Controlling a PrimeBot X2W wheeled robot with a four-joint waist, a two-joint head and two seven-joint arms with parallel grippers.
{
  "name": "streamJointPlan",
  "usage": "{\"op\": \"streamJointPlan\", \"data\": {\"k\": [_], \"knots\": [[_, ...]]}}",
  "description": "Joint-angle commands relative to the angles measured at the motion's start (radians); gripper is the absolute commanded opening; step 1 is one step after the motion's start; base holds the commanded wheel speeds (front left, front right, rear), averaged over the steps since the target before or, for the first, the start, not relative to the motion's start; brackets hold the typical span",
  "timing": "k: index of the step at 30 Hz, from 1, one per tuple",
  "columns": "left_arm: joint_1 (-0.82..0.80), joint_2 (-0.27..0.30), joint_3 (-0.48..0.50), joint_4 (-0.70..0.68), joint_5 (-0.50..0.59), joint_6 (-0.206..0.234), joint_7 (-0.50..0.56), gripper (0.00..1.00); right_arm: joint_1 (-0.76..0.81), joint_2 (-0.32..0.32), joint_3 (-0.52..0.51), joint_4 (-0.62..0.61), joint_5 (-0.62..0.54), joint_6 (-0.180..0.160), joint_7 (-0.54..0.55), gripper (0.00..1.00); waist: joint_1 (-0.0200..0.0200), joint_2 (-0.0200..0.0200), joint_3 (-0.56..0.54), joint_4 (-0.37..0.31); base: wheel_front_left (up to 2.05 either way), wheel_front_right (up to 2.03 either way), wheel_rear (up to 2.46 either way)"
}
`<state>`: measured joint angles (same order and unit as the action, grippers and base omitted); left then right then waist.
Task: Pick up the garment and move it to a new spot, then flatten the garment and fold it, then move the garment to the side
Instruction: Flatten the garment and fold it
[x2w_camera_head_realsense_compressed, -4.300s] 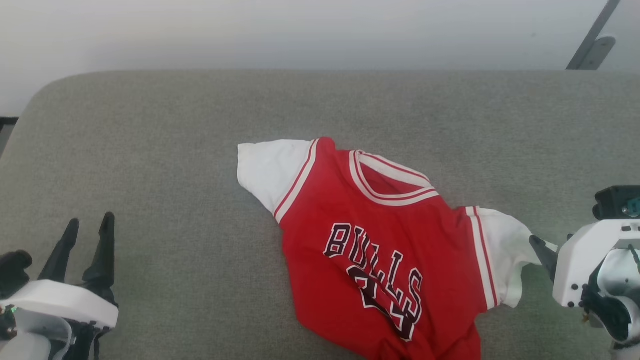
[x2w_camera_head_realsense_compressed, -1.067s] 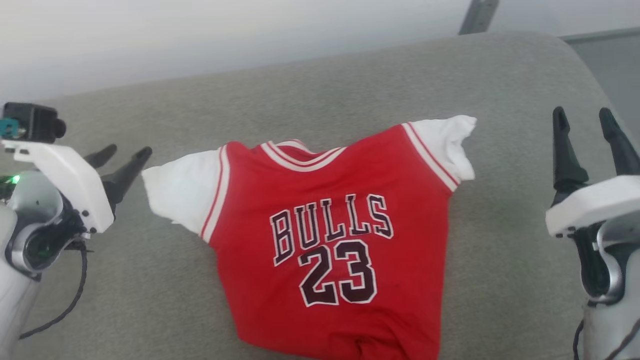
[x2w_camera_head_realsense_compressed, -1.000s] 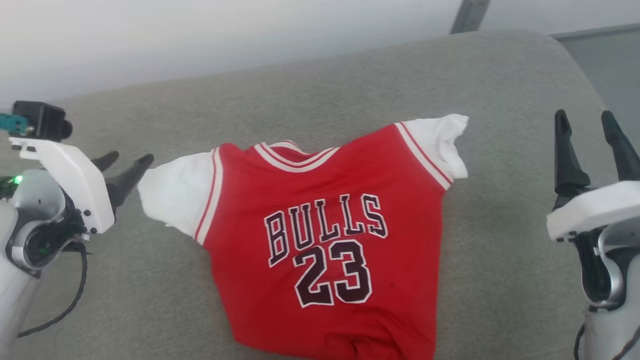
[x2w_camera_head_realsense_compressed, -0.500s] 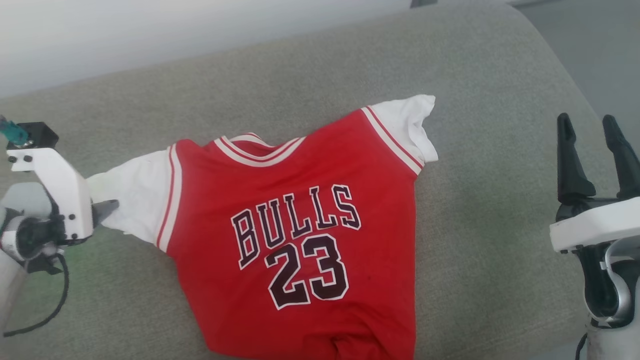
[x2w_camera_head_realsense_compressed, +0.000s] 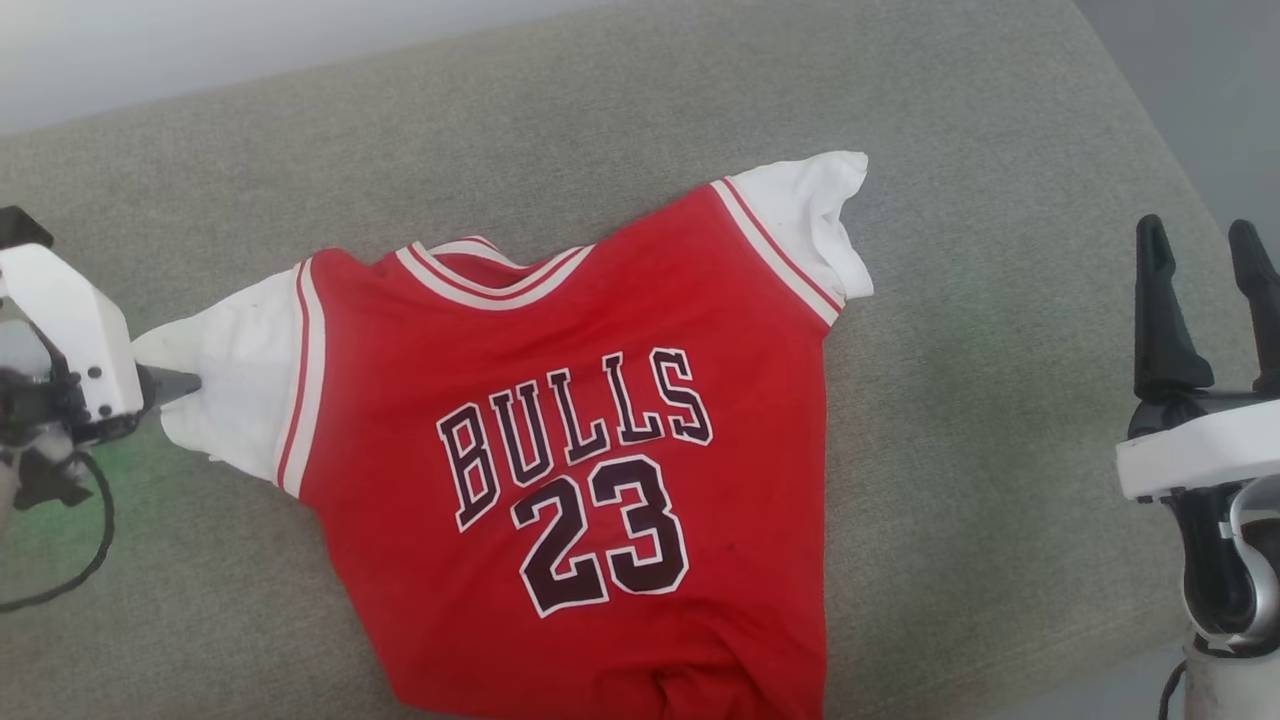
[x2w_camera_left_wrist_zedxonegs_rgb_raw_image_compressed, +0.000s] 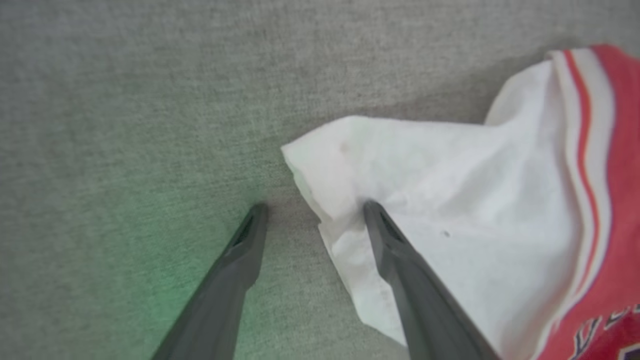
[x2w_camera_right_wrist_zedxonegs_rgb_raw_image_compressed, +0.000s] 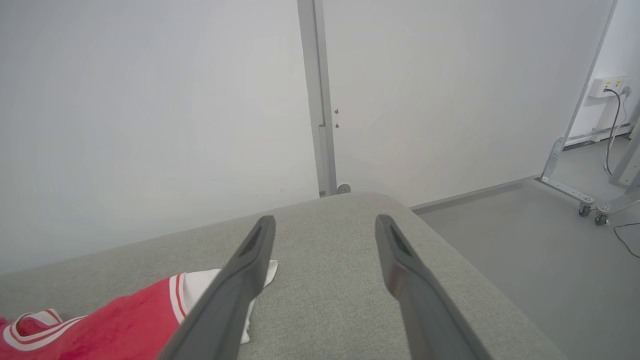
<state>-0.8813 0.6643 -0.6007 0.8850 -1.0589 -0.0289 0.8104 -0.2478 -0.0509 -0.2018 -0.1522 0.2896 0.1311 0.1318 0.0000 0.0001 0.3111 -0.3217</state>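
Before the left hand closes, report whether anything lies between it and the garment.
Nothing visible does. The open left hand straddles the garment's white sleeve edge: one finger over the cloth, the other over bare grey cushion.

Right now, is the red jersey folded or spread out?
Spread out, not folded. The garment lies lettering-up on the grey cushion, both white sleeves out to the sides, though wrinkled near the bottom.

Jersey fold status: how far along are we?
Done: garment lies face up, mostly spread on the grey cushion. In hand: left gripper open, straddling the edge of a white sleeve, no grip yet; right gripper open, clear. Left: flatten the bunched hem, fold, move aside.
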Motion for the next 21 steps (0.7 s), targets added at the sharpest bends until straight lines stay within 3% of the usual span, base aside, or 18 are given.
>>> {"op": "streamJointPlan", "data": {"k": [1, 3, 4, 5, 12, 21], "knots": [[0.085, -0.071, -0.036, 0.052, -0.019, 0.010, 0.063, 1.00, -0.007, 0.001, -0.005, -0.007, 0.008, -0.001, 0.003, 1.00, 0.0000, -0.0001, 0.004, 0.004, 0.00, 0.00, 0.00], [0.085, -0.091, -0.033, 0.065, -0.040, 0.016, 0.096, 1.00, -0.007, 0.001, -0.008, -0.009, 0.006, -0.001, 0.006, 1.00, 0.0000, -0.0001, 0.008, 0.009, 0.00, 0.00, 0.00], [0.088, -0.096, -0.042, 0.065, -0.037, 0.007, 0.111, 0.70, -0.010, 0.001, -0.010, -0.008, 0.008, -0.001, 0.005, 1.00, 0.0000, -0.0001, 0.011, 0.011, 0.00, 0.00, 0.00], [0.087, -0.098, -0.043, 0.063, -0.036, 0.001, 0.107, 0.00, -0.014, 0.001, -0.011, -0.006, 0.009, -0.001, 0.005, 1.00, 0.0000, -0.0001, 0.014, 0.014, 0.00, 0.00, 0.00], [0.068, -0.086, -0.018, 0.067, -0.046, 0.006, 0.070, 0.00, -0.032, 0.001, -0.029, 0.010, 0.009, -0.001, 0.000, 1.00, 0.0000, -0.0001, 0.019, 0.047, 0.00, 0.00, 0.00], [0.104, 0.008, 0.018, -0.002, -0.062, 0.000, 0.037, 0.00, -0.020, 0.001, -0.054, -0.001, 0.000, -0.001, 0.019, 1.00, 0.0000, -0.0001, -0.003, 0.101, 0.00, 0.00, 0.00]]}}
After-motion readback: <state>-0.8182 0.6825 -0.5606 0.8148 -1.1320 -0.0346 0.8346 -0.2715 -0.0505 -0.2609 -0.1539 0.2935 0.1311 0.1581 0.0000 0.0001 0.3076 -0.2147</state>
